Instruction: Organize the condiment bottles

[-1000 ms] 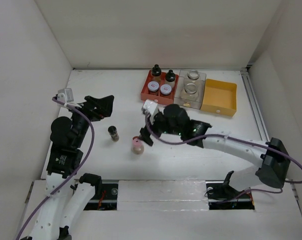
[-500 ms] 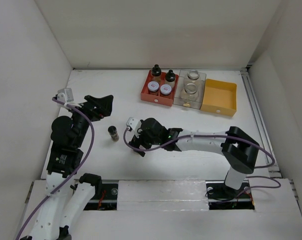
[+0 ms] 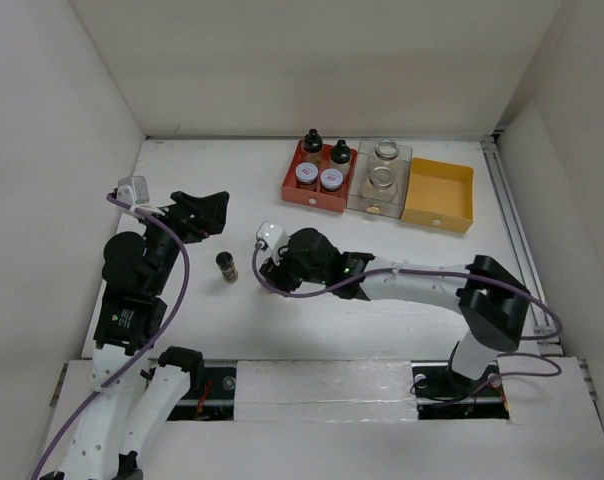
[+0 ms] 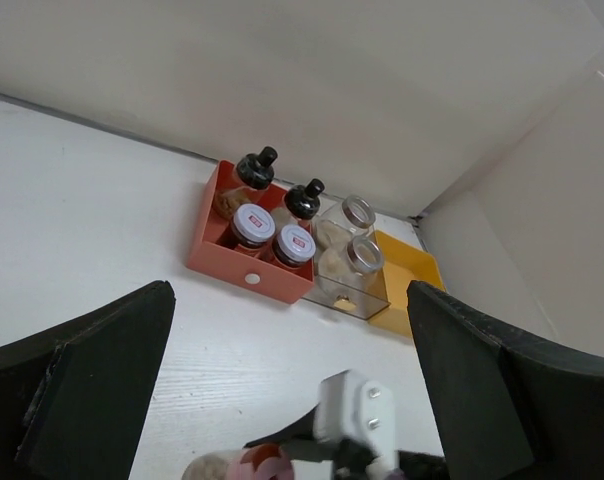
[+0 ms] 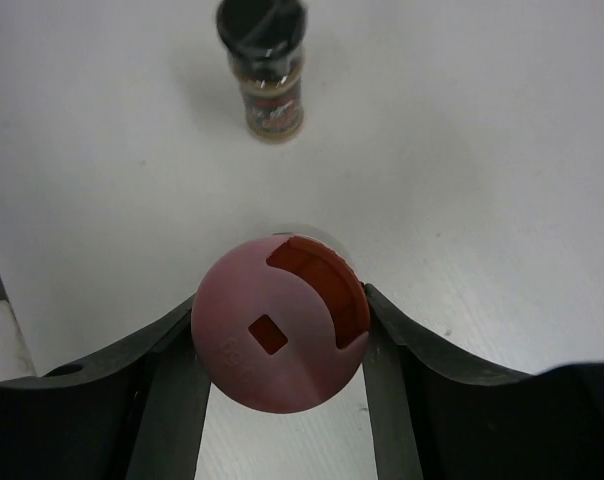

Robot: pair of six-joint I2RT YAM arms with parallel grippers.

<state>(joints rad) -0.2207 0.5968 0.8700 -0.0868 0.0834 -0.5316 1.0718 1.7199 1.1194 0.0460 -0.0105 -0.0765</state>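
While the right gripper (image 3: 274,266) reaches toward the middle of the table (image 3: 182,170), its fingers (image 5: 172,370) press against both sides of the pink-capped bottle (image 5: 280,325), clamped on its cap; whether the bottle's base rests on the surface cannot be told. Just beside it, toward the left edge, the dark slim shaker (image 3: 226,266) stands upright and apart from the claw. Near the left edge the left gripper (image 3: 212,213) hangs with its jaws spread wide and nothing between them. Along the far edge, toward the far right corner, three trays sit side by side: the red tray (image 3: 293,185) holds two black-capped bottles (image 3: 312,143) and two grey-lidded spice jars (image 3: 306,173), the clear tray (image 3: 402,178) holds two glass jars (image 3: 386,152), and the orange tray (image 3: 439,195) lies outermost.
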